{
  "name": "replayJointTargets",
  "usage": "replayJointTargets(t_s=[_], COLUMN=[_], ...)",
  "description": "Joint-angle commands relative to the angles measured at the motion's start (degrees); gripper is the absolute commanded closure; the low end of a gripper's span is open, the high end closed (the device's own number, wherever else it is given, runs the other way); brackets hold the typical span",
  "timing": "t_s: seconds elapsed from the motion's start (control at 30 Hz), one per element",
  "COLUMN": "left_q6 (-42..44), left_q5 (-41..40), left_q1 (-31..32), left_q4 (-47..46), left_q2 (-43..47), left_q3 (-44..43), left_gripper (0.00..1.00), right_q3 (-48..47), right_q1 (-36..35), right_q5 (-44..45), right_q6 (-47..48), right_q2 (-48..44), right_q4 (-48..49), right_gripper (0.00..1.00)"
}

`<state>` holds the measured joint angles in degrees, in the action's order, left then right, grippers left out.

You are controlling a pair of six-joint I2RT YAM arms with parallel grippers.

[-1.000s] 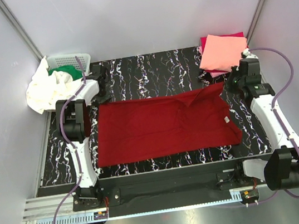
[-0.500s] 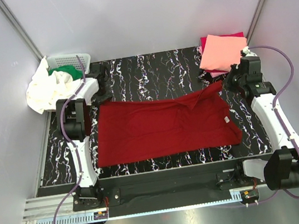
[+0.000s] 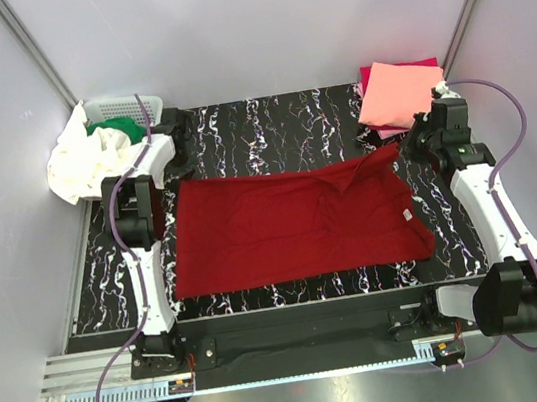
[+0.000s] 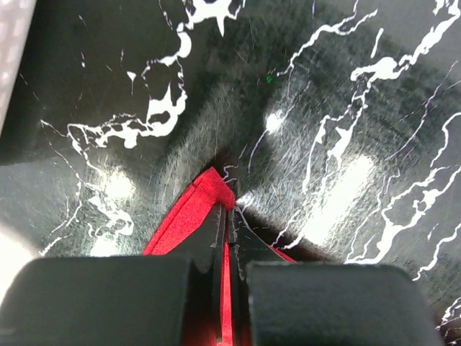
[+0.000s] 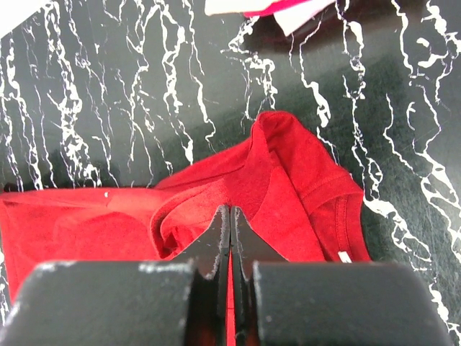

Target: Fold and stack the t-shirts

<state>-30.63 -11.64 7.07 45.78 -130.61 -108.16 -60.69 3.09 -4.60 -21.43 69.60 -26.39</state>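
The dark red t-shirt lies spread on the black marbled table, its far edge stretched between my two grippers. My left gripper is shut on its far left corner; red cloth shows between the jaws. My right gripper is shut on its far right part; bunched red cloth lies ahead of the jaws. A folded salmon pink shirt lies on a magenta one at the far right. A white shirt and a green one hang in the basket.
A white plastic lattice basket stands at the far left corner. Grey walls close in the table on three sides. A black rail runs along the near edge.
Both grippers have barely moved; the shirt looks much the same. The left gripper has just closed; the right one stayed shut.
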Motion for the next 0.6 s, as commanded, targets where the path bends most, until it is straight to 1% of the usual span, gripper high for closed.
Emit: replayJointTargets(t_s=[0.0, 0.13, 0.3, 0.43, 0.57], left_q6=[0.66, 0.4, 0.49, 0.66, 0.75], left_q5=[0.04, -0.75, -2.94, -4.27, -5.59], left_q1=[-0.3, -0.3, -0.22, 0.05, 0.57], left_q4=[0.28, -1.21, -1.22, -1.13, -0.25], left_q2=[4.82, 11.05, 15.64, 19.33, 21.18], left_q3=[2.23, 8.22, 14.19, 16.84, 18.16], left_gripper=[1.0, 1.0, 1.0, 1.0, 1.0], right_q3=[-3.21, -1.11, 1.0, 3.81, 5.75], right_q1=[1.47, 2.97, 3.5, 3.5, 3.5], right_q5=[0.47, 0.21, -0.41, -1.63, -2.61], right_q6=[-0.1, -0.63, -1.33, -2.12, -2.56], right_q2=[-0.26, -0.79, -0.96, -1.05, -0.7], right_q4=[0.55, 1.25, 1.52, 2.83, 3.72], right_gripper=[1.0, 1.0, 1.0, 1.0, 1.0])
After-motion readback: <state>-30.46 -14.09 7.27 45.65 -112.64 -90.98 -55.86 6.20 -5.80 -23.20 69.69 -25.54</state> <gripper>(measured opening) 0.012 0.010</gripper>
